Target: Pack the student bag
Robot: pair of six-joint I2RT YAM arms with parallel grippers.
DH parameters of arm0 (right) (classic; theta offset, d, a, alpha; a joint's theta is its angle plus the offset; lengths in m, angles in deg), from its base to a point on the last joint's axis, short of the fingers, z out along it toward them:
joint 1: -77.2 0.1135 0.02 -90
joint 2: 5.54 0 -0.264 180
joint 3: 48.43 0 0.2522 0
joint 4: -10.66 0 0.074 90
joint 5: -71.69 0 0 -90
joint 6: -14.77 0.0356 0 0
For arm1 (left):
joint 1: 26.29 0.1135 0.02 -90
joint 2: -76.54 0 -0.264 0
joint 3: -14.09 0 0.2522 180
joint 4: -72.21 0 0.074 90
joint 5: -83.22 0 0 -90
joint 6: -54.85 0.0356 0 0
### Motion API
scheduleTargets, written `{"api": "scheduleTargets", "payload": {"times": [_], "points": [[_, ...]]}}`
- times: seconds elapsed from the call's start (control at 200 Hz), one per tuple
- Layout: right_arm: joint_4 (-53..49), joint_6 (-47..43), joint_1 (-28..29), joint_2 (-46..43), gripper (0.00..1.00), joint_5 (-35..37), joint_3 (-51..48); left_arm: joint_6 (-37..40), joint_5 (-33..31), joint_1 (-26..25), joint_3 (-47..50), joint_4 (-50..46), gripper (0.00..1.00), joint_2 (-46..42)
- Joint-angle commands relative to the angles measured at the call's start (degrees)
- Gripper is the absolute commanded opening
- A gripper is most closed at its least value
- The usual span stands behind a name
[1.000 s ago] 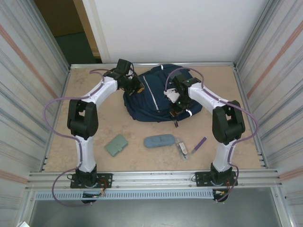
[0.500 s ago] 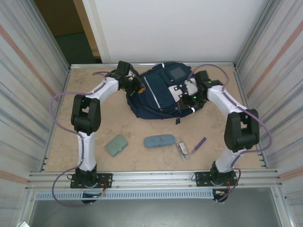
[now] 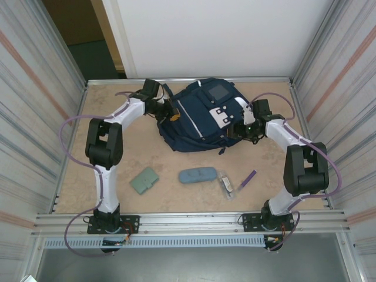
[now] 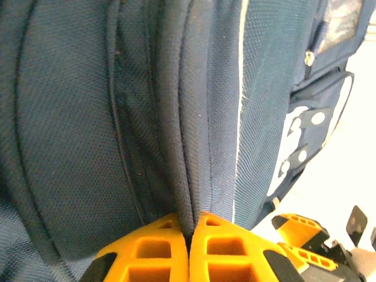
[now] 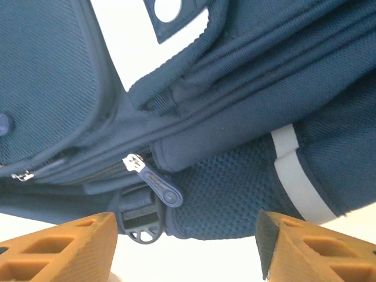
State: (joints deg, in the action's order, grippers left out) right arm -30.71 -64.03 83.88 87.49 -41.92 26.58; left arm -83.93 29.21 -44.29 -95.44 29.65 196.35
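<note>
The student bag (image 3: 200, 120) is a large navy backpack with white patches, lying at the back middle of the table. My left gripper (image 3: 171, 111) is at the bag's left edge. In the left wrist view it (image 4: 191, 226) is shut on a fold of the bag's navy fabric (image 4: 194, 147). My right gripper (image 3: 241, 130) is at the bag's right edge. In the right wrist view it (image 5: 185, 247) stands open just off the mesh side pocket (image 5: 235, 194), nothing between its fingers (image 5: 64, 247). A zipper pull (image 5: 158, 185) and a black buckle (image 5: 140, 220) hang close by.
On the table in front of the bag lie a green wallet (image 3: 144, 180), a blue-grey oval case (image 3: 197, 174), a clear packet (image 3: 225, 183) and a purple pen (image 3: 247, 178). Corrugated metal walls close both sides.
My right gripper has opened, let go of the bag and swung out to its right edge. The bag lies about where it was, its white patches still on top. The left gripper stays shut.
</note>
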Motion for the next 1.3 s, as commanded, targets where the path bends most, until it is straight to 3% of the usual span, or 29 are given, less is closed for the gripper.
{"api": "scheduleTargets", "payload": {"times": [0.0, 0.316, 0.521, 0.641, 0.972, 1.137, 1.293], "points": [[1.32, 2.21, -0.39, 2.4, 0.63, -5.16, 0.73, 3.67, 4.37, -0.11, -0.12, -2.43, 0.0, -4.52], [-6.14, -4.44, -1.19, 10.54, 0.61, -10.8, 10.57, 9.34, 5.51, 0.59, 0.76, -9.77, 0.0, -7.32], [-5.96, -5.68, -0.04, 10.42, 0.59, -15.42, 8.86, 10.15, 4.9, 0.63, 2.41, -10.64, 0.0, -9.04], [-7.18, -7.05, 1.99, 10.17, 0.58, -12.12, 6.54, 9.89, 4.49, 0.68, 2.51, -10.42, 0.0, -8.82], [-13.53, -11.35, 7.57, 11.75, 0.46, -3.63, 5.56, 5.98, 5.58, 0.55, 0.45, -7.9, 0.0, -6.65], [-12.38, -10.18, 6.03, 11.5, 0.27, -8.91, 5.81, 5.77, 5.06, 0.49, 0.1, -7.85, 0.0, -6.08], [-12.68, -9.69, 5.77, 11.78, 0.27, -13.74, 5.19, 6.76, 4.97, 0.68, -0.79, -8.11, 0.0, -5.04]]}}
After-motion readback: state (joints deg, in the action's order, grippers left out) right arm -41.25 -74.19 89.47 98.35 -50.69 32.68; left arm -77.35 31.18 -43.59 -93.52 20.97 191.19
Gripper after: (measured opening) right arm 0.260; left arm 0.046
